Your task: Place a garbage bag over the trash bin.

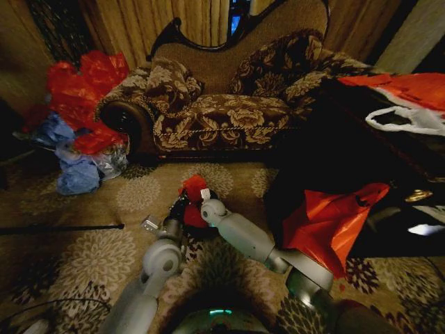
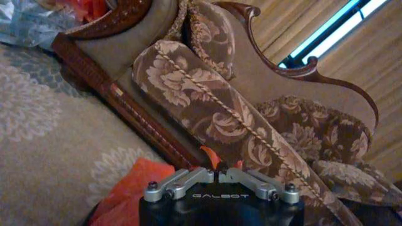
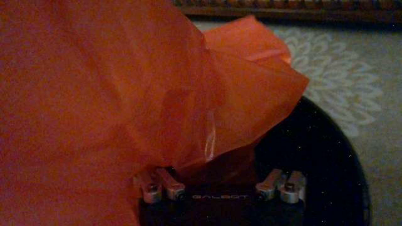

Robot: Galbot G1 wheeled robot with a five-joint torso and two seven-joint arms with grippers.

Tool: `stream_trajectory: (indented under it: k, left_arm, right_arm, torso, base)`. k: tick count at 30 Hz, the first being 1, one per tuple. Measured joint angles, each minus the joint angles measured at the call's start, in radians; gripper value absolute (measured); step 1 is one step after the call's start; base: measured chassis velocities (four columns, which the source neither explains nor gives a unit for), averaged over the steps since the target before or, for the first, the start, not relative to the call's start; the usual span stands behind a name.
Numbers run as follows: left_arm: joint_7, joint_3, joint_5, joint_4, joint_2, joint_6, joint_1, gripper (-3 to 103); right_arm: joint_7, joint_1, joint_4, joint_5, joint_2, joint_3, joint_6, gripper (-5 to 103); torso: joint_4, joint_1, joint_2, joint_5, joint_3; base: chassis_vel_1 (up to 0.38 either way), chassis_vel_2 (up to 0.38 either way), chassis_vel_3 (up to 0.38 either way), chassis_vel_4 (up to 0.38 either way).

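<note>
- Two tools meet low over the patterned carpet (image 1: 90,202) in front of the brown floral sofa (image 1: 222,115), both at the small, thin, crinkly deep-red plastic garbage bag (image 1: 194,189)
- Left tool (image 2: 218,175) has its fingers drawn together, and a sliver of the red film pokes up right at their tips, so I judge it pinched on an edge of the bag; the rest of the bag bunches just beside and under it
- Right tool (image 3: 221,181) has its fingers set apart, with red plastic billowing up between and over them; whether it actually grips the film I cannot tell
- Small round black trash bin (image 3: 320,160) sits directly under the right tool, its dark rim curving past the bag's far edge, so the bag lies above the bin's mouth, not yet stretched over the rim
- Both arms reach forward from the robot's body and converge at the wrists, the left from the left, the right slanting in from the right; the right tool is the one nearer the bin's opening
</note>
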Motion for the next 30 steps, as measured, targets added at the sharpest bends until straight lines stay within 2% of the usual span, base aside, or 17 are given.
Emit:
stream_trajectory:
  k: [1,5,7,13,19,29,30]
  left_arm:
    - [0.000,0.000,0.000,0.000,0.000,0.000,0.000,0]
    - [-0.001,-0.002,0.000,-0.006,-0.002,0.001,0.006,0]
    - [0.000,-0.004,0.000,-0.008,-0.002,0.001,0.008,0]
    - [0.003,-0.019,0.000,-0.012,0.005,0.001,0.012,0]
    - [0.007,-0.030,-0.002,-0.015,0.012,0.000,0.026,0]
    - [0.013,-0.010,-0.001,0.006,0.006,0.001,0.027,0]
    - [0.014,-0.005,-0.001,0.008,0.006,0.001,0.028,0]
  right_arm:
    - [0.000,0.000,0.000,0.000,0.000,0.000,0.000,78]
    - [0.015,-0.004,0.069,0.000,-0.049,0.001,-0.027,97]
    - [0.018,-0.008,0.102,-0.001,-0.073,0.003,-0.029,99]
    - [0.067,-0.019,0.187,0.017,-0.135,0.030,-0.035,100]
    - [0.074,-0.014,0.224,0.023,-0.169,0.072,-0.038,100]
    - [0.031,0.040,0.282,0.011,-0.202,0.132,-0.038,99]
    - [0.018,0.058,0.278,0.004,-0.195,0.145,-0.039,95]
  torso:
    - [0.0000,0.000,0.000,0.0000,0.000]
    - [0.0002,0.000,0.000,0.0000,0.000]
    - [0.0002,0.000,0.000,0.0001,0.000]
    - [0.0000,0.000,0.000,0.0001,0.000]
    - [0.0000,0.000,0.000,0.0000,0.000]
    - [0.0000,0.000,0.000,0.0000,0.000]
    - [0.0001,0.000,0.000,-0.0001,0.000]
  base:
    - [0.000,0.000,0.000,0.000]
    - [0.000,0.000,0.000,0.000]
    - [0.000,0.000,0.000,0.000]
    - [0.000,0.000,0.000,0.000]
    - [0.000,0.000,0.000,0.000]
    - [0.000,0.000,0.000,0.000]
    - [0.000,0.000,0.000,0.000]
